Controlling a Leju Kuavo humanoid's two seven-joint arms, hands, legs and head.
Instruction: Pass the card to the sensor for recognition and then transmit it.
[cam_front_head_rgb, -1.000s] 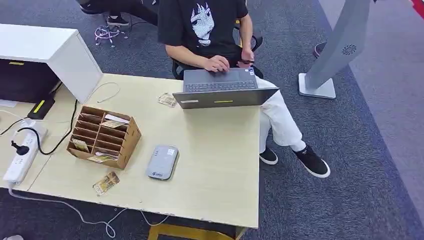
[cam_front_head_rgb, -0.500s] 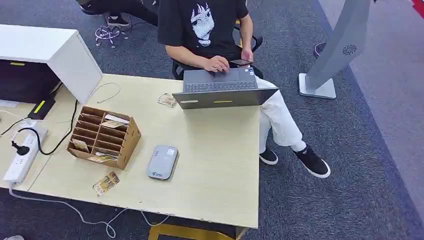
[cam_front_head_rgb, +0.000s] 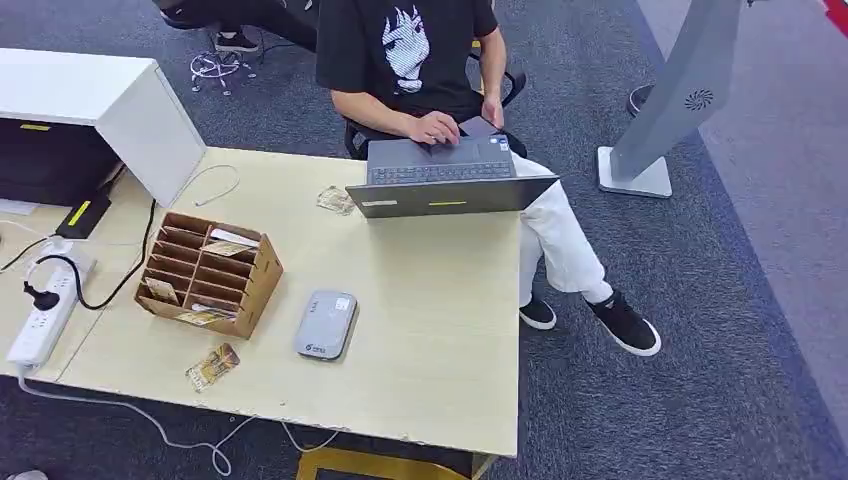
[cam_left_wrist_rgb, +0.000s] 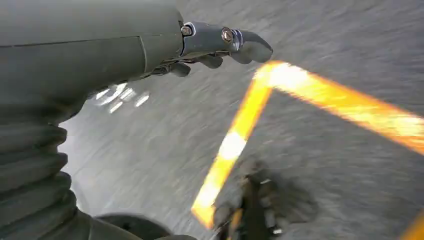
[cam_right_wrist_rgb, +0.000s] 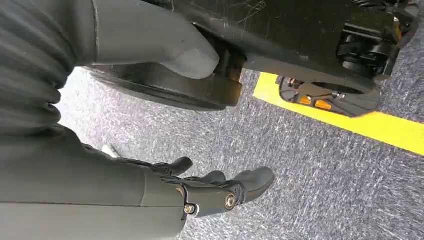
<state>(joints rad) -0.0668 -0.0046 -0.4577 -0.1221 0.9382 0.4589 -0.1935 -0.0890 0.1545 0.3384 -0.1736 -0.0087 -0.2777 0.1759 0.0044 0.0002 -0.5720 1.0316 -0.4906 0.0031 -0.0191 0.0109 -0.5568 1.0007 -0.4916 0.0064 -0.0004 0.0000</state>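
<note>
While both arms hang by the floor, you have nothing picked up yet.
Left robot hand (cam_left_wrist_rgb: 220, 45): fingers loosely spread over carpet, holding nothing.
Right robot hand (cam_right_wrist_rgb: 220, 187): likewise apart and empty.
Card (cam_front_head_rgb: 212, 366): lower left of the frame, flat near the tabletop (cam_front_head_rgb: 440, 330) edge, probably laid for your easy reach.
Sensor (cam_front_head_rgb: 325, 325): just right of it, so the swipe stays short.
Organizer (cam_front_head_rgb: 205, 272): above the card, holding spares.
</note>
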